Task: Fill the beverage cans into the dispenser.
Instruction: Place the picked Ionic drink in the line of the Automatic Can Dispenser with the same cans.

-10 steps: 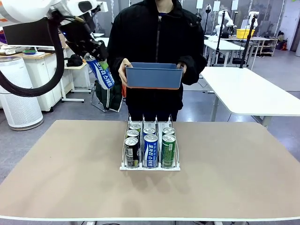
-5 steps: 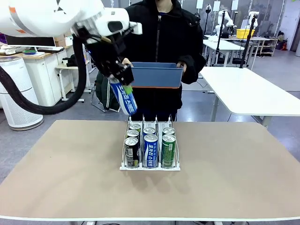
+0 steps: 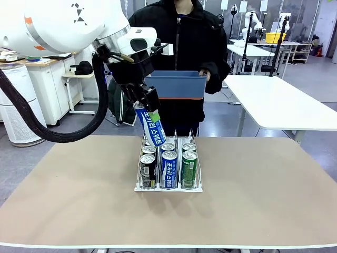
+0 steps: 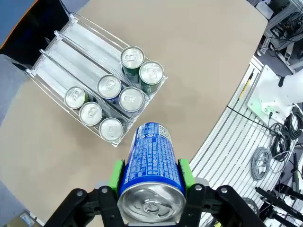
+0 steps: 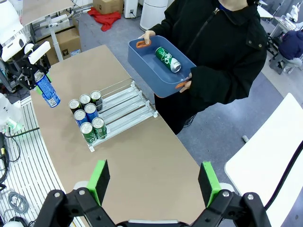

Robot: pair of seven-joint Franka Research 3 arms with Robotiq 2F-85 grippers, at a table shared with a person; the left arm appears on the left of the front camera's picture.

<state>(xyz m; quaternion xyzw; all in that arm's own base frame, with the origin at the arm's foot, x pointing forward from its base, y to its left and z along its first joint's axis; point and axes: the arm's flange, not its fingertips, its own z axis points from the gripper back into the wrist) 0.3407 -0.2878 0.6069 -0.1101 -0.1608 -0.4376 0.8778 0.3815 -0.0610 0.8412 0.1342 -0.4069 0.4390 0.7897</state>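
Beverage cans [image 3: 169,168], seven of them, stood upright in the dispenser [image 3: 168,188] at the middle of the front frame on the counter [image 3: 263,184]. Three were in the picture-left lane and two in each of the other lanes, all at the lower end. One more blue can [image 3: 151,125] hung tilted over the upper end of the left lane; whether it touched the rack I could not tell. The left jaws were closed on this can, with a green pad [image 4: 115,176] pressed on each side of it. The right jaws stood wide apart with nothing between them, high above the counter, their pads [image 5: 100,180] at the bottom of that frame. At the upper middle a person [image 3: 179,42] held a blue tub [image 3: 174,87], and a green can [image 5: 168,59] lay in it.
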